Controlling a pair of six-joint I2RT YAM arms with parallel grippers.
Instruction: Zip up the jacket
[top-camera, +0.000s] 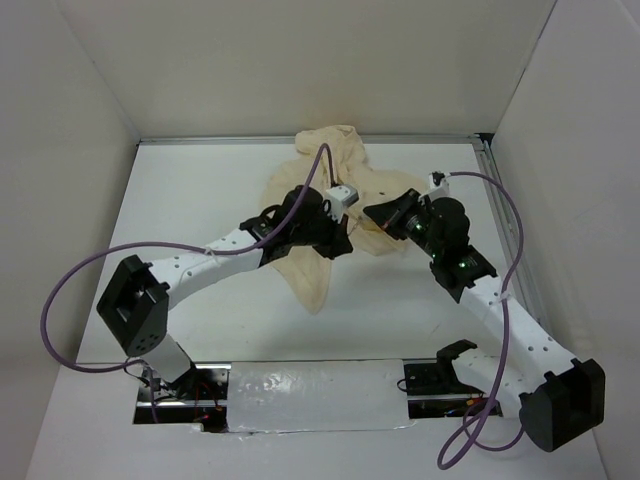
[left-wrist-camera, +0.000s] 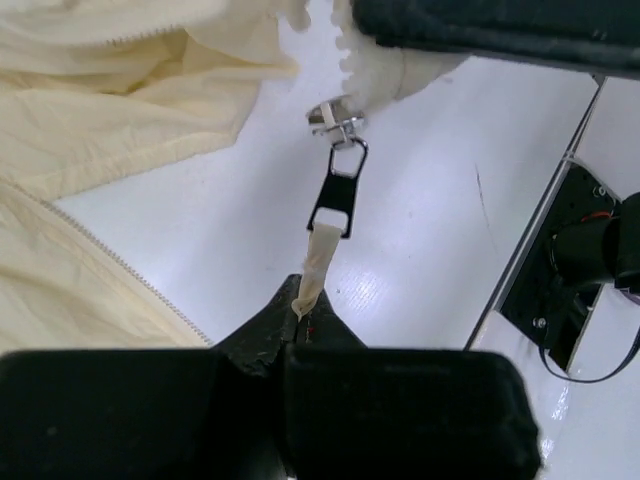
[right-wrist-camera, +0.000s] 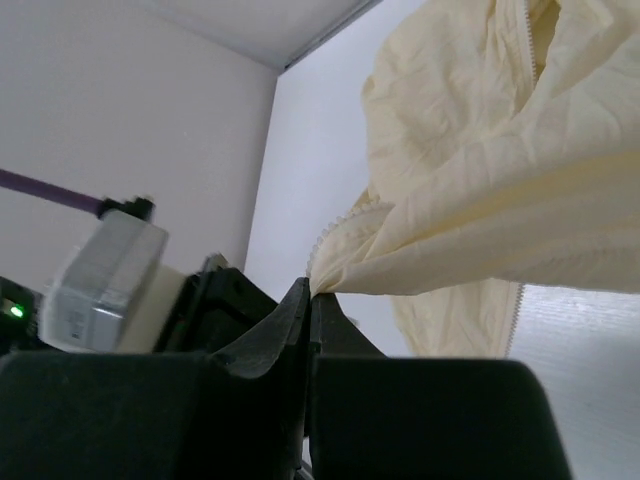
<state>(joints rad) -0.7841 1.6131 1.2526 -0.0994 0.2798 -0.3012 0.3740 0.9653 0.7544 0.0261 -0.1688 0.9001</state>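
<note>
While both arms met over the middle of the tabletop (top-camera: 200, 200), the jacket (top-camera: 335, 165) lay bunched under and just beyond them, most of it heaped toward the far wall and one flap trailing back toward the bases. The left pincer (left-wrist-camera: 297, 322) was closed tight on a pale cloth tab (left-wrist-camera: 318, 262) hanging from the dark zipper pull (left-wrist-camera: 335, 195). The pull stretched taut straight ahead of the fingertips to the silver slider (left-wrist-camera: 338, 122). Just past the slider, the right pincer (right-wrist-camera: 310, 300) was clamped shut on the jacket's edge, pinching cloth and zipper teeth and holding them lifted off the tabletop.

By my reading, the task was barely started. Both grips were made, one on the pull's tab and one anchoring the edge beside the slider, and that is only the setup. To the left of the left pincer, a row of zipper teeth (left-wrist-camera: 120, 270) ran loose and unmated along the cloth. Most of the track therefore looked open, with the slider's whole run yet to be done.

Only the left wrist view showed the pull, tab and slider clearly; from above they were hard to make out between the pincers. The right wrist view showed just its own nip on the toothed edge, with cloth billowing up and to the right of it. Only the overhead view gave the garment's full spread.
</note>
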